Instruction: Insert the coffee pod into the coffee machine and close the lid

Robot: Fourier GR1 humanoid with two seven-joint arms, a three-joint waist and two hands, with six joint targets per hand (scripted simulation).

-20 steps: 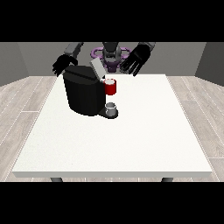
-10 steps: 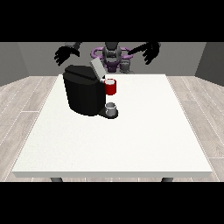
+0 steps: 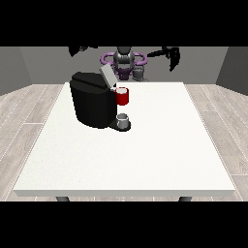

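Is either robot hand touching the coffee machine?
Apart. The front view shows both robot hands raised high, clear of the coffee machine.

Pretty even, soft light all over; the white bench (image 3: 145, 155) reads bright but not blown out, no glare spots; the coffee machine (image 3: 92, 101) is near solid black so its surface detail mostly disappears; only a faint shadow hugs its base; floor and grey walls sit a bit dimmer; no edge warping or motion smear that I can spot.
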